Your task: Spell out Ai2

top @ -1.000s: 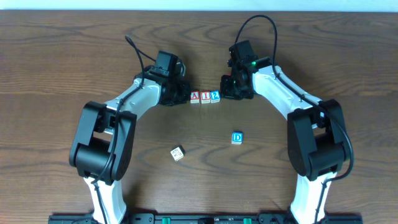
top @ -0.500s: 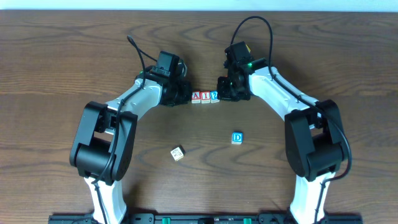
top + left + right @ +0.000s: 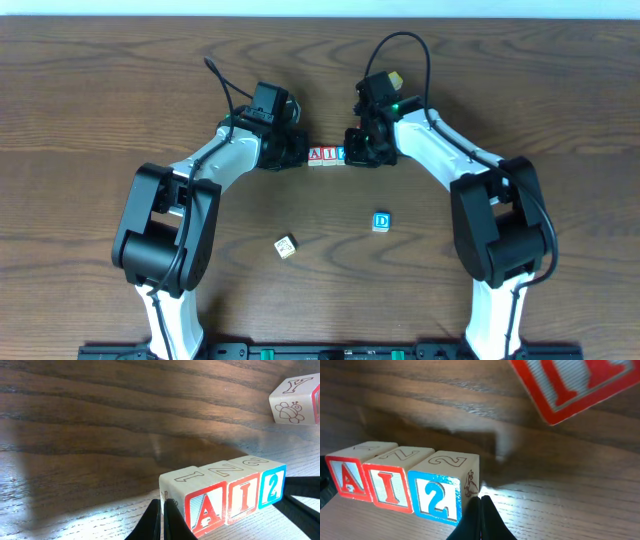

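Right pincer (image 3: 481, 504) edged left, tips together, beside white blue-framed 2 cube (image 3: 439, 496). Red-framed A cube (image 3: 347, 477), red-framed I cube (image 3: 387, 486) and it abut, row left-right on wooden table (image 3: 100, 100); left pincer (image 3: 163, 509) closed beside A.

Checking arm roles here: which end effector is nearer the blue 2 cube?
Right. The right end effector is just beside the blue 2 cube, at the row's end; the left end effector is at the opposite end, beside the A cube.

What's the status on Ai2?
Left gripper shut, empty, at the A cube. Right gripper shut, empty, by the 2 cube. I cube between them, row reads AI2, touching. D cube apart, nothing in the way.
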Motion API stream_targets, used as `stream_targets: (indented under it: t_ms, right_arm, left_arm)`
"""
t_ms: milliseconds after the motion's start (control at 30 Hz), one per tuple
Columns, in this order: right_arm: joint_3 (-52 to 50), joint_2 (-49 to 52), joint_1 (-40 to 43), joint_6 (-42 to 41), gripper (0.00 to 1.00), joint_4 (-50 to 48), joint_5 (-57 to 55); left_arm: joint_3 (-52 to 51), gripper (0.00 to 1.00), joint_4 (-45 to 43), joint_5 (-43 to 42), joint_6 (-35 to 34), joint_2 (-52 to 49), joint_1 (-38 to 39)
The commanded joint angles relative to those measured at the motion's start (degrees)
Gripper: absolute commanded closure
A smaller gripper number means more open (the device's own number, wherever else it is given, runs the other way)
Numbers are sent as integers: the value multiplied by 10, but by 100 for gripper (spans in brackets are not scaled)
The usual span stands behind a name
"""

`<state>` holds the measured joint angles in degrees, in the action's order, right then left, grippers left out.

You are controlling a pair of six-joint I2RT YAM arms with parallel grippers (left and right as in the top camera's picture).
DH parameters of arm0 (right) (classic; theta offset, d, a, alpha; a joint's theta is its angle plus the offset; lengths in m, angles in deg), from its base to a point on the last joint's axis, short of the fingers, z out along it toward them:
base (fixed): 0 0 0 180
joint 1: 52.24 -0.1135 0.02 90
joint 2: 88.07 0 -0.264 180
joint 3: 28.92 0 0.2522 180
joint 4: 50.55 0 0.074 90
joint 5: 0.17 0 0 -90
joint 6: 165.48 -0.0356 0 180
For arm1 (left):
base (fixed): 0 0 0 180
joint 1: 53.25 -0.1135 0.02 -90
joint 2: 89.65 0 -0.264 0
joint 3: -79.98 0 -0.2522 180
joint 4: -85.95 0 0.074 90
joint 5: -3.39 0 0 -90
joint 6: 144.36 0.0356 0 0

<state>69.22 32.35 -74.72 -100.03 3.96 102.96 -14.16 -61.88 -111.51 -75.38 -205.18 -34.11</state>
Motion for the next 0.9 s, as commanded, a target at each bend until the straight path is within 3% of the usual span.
stream_targets:
  t_ms: [0, 633, 767, 867]
  right_arm:
    - [7, 7, -5, 4, 99, 0, 9]
    - [12, 2, 30, 11, 99, 23, -30]
    - [34, -20, 46, 40, 99, 43, -75]
    - [81, -47, 59, 88, 99, 70, -116]
  left_arm:
    - [11, 94, -1, -2, 0, -11, 0]
    - [15, 95, 21, 15, 23, -8, -34]
    - [49, 94, 76, 25, 44, 8, -47]
    - [106, 94, 145, 79, 68, 47, -49]
